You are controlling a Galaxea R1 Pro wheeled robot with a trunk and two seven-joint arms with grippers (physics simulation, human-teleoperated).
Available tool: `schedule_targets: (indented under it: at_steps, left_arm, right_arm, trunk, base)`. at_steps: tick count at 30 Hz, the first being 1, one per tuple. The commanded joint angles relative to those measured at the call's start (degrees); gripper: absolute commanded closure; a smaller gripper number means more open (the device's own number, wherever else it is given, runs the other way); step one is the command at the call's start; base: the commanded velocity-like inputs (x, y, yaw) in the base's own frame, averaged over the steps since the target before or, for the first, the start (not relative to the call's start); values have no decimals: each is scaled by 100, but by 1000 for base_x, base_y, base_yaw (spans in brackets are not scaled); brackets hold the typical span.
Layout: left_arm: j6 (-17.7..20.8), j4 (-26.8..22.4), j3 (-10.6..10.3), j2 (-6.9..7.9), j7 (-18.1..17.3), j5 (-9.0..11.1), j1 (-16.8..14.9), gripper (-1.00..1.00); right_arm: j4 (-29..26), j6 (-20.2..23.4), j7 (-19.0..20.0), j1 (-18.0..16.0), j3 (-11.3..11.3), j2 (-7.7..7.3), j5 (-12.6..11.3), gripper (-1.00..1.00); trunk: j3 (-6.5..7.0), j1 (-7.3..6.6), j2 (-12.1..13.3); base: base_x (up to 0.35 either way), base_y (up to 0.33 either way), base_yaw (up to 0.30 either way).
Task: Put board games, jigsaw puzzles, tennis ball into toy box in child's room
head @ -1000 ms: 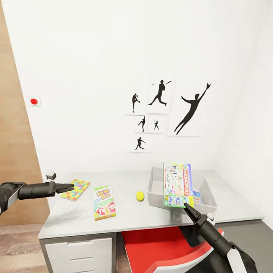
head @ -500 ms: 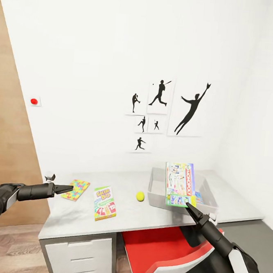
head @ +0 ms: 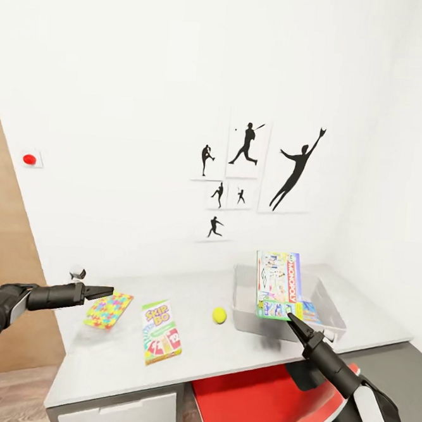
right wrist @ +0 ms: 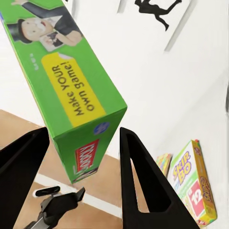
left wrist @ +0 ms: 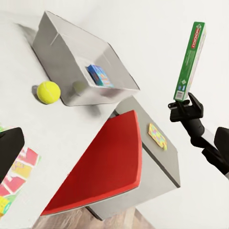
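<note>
My right gripper (head: 289, 317) is shut on the lower end of the purple-green Monopoly board game (head: 278, 283), holding it on end in the air in front of the grey toy box (head: 246, 283). In the right wrist view the green box edge (right wrist: 76, 95) sits between both fingers. A blue board game (left wrist: 100, 75) lies inside the toy box (left wrist: 67, 47). On the pale table (head: 225, 355) lie the tennis ball (head: 219, 315), the Skip-Bo game (head: 160, 331) and a mosaic jigsaw puzzle (head: 107, 309). My left gripper (head: 106, 290) hovers above the puzzle, holding nothing.
A red chair (head: 266, 393) is pushed under the table in front of me. A wooden door (head: 2, 283) stands at the left, with a red wall button (head: 29, 158) beside it. Baseball silhouette pictures (head: 248, 144) hang above the table.
The whole view has shifted, so the camera moved relative to the table. The Monopoly box, still in my right gripper, drifted slightly right in front of the toy box. My left arm held still.
</note>
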Motion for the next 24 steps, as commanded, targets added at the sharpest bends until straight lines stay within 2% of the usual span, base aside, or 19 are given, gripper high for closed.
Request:
schedule_targets:
  at_steps: [1,11,24]
  left_arm:
    - [60,-2,10,2,-24,-16,1,-100]
    - [59,-2,9,2,-24,-16,1,-100]
    - [59,-2,10,1,-24,-21,1,-100]
  right_arm:
    - [2,41,6,-4,-5,1,-32,100]
    - [2,41,2,-4,-5,1,-32,100]
    - [2,41,4,-4,-5,1,-32,100]
  trunk:
    - [-1,4,-4]
    - [13,4,-4]
    - [14,4,-4]
  base:
    - [196,99,-274]
    - [109,23,-253]
    - [225,0,-21]
